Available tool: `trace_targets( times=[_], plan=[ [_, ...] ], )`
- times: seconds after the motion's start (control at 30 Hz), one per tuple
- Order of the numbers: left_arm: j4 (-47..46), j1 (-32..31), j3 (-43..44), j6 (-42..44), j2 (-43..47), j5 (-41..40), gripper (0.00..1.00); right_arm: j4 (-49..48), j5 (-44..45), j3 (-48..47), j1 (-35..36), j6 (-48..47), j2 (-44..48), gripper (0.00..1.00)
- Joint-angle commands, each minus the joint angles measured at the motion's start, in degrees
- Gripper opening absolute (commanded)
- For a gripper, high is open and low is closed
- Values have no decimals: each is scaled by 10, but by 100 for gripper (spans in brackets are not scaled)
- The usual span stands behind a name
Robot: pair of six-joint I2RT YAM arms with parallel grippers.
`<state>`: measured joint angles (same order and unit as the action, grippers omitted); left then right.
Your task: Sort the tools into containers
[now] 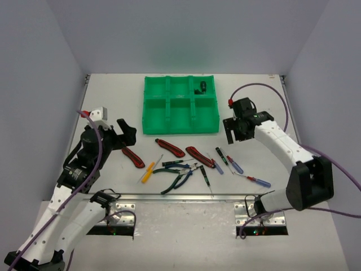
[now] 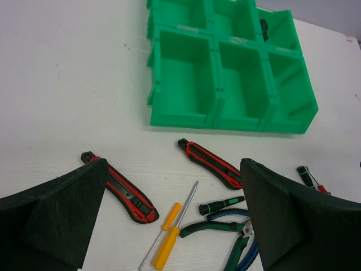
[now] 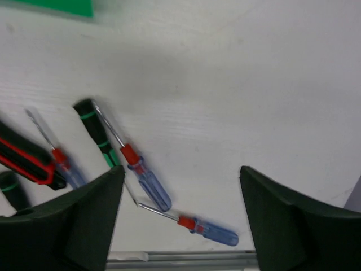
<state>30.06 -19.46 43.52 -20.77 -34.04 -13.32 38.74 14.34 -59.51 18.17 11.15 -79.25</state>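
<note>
The green six-compartment tray [image 1: 151, 106] stands at the back centre, and a small dark tool [image 1: 202, 86] lies in its far right compartment. The other tools lie in a row in front of it: three red-and-black knives [image 1: 170, 147], two yellow screwdrivers [image 1: 148, 172], pliers [image 1: 177, 172], and blue [image 1: 235, 165] and green-black [image 1: 221, 155] precision screwdrivers. My right gripper [image 1: 232, 131] is open and empty, right of the tray. In the right wrist view it [image 3: 181, 172] hovers over two blue screwdrivers [image 3: 148, 182]. My left gripper [image 1: 125, 135] is open and empty above the left knife [image 2: 121, 189].
The left wrist view shows the tray's near row [image 2: 181, 116] with nothing in it, and the yellow screwdrivers [image 2: 166, 245] and pliers [image 2: 225, 228] between the fingers. A metal rail [image 1: 186, 197] runs along the table's near edge. Grey walls close in both sides.
</note>
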Motion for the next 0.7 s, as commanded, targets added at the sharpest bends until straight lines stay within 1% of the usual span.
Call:
trace_targets(
  times=[0.0,0.07,0.2,0.27,0.3,0.37,0.43,0.67],
  plan=[
    [-28,-5,2,12,-22,20,100,71,33,14,-1,4,-53,71],
    [-27,-7,2,12,-24,20,100,56,5,24,-2,8,-61,64],
    [-27,-9,0,12,-16,14,100,31,-60,46,-2,10,-75,60],
    [-27,-10,0,11,-16,12,100,25,-63,62,-3,9,-100,53],
    [-26,-10,0,11,-16,12,100,21,-63,67,-3,7,-105,51],
    [-25,-13,1,11,-18,11,100,19,-74,72,-2,7,-128,46],
    [-24,-14,1,10,-18,9,100,13,-87,79,-2,6,-139,44],
    [-24,-16,1,10,-21,9,100,-5,-115,101,-2,10,-143,43]
  ],
)
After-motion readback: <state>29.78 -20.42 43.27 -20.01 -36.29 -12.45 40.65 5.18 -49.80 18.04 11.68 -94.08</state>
